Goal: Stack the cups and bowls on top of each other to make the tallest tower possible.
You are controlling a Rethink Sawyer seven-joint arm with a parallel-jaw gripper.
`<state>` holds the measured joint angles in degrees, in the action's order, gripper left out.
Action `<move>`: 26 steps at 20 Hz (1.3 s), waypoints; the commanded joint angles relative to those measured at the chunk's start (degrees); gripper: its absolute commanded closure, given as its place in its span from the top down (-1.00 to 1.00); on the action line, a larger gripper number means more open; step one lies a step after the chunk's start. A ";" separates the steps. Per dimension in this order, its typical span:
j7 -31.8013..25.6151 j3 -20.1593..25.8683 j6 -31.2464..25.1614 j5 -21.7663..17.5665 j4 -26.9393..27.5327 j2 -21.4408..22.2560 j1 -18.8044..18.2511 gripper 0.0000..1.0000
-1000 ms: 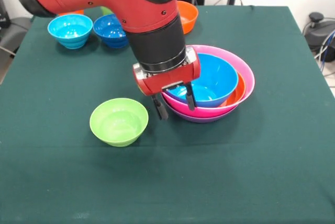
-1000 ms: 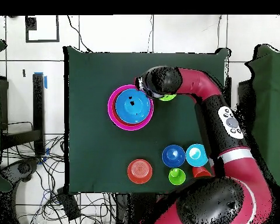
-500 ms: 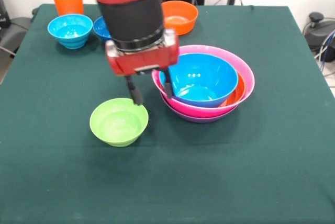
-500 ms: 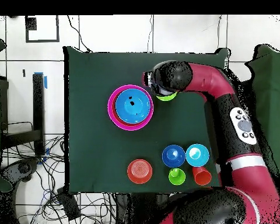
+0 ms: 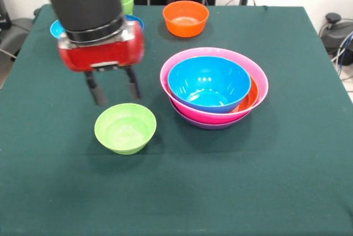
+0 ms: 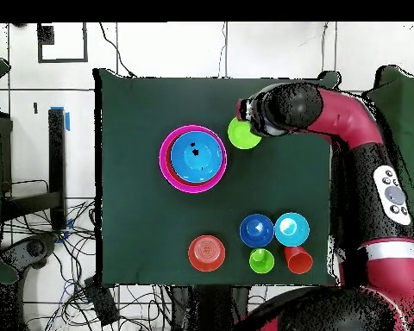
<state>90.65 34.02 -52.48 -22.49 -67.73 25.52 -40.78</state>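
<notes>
The gripper hung with its two thin black fingers spread apart and nothing between them, above the near edge of the small lime bowl, which sat upright on the table. The gripper's red block and black cylindrical wrist looked smooth and hard. The lime bowl was glossy plastic, round, with a plain rim and an empty hollow.

Just beside it stood the tower: nested glossy bowls, a wide pink one over a purple one at the base, an orange rim showing inside the pink, and a deep blue bowl seated on top, its inside shining.

At the far edge sat an orange bowl, alone. Partly hidden behind the arm were a light blue bowl, a lime cup and, in the overhead view, a dark blue bowl and an orange cup.

The table wore a dark green cloth, matte and slightly wrinkled. Around it lay a pale tiled floor with tangled cables.
</notes>
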 commanded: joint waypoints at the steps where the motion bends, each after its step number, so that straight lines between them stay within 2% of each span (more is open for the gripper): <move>1: -22.82 -0.33 -9.85 -10.38 14.89 -5.43 2.20 1.00; 3: -26.78 1.14 -10.32 -12.78 19.82 -8.70 3.09 1.00; 6: -29.07 3.02 -10.42 -13.52 24.06 -12.67 3.70 1.00; 10: -29.28 3.54 -10.03 -12.96 25.63 -14.90 4.01 1.00; 12: -29.33 3.74 -12.12 -11.80 26.87 -15.81 4.28 1.00; 14: -25.44 2.55 -13.47 -10.73 27.80 -15.95 4.86 1.00; 16: -20.99 0.73 -12.50 -10.37 27.14 -15.21 5.08 1.00; 20: -19.70 -0.54 -13.56 -10.51 27.58 -15.25 5.74 1.00; 24: -21.30 0.15 -13.52 -9.00 24.62 -13.97 5.59 1.00; 26: -20.23 0.53 -12.38 -7.49 21.96 -13.41 4.87 1.00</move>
<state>79.51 35.32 -58.69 -29.77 -43.10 10.97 -37.62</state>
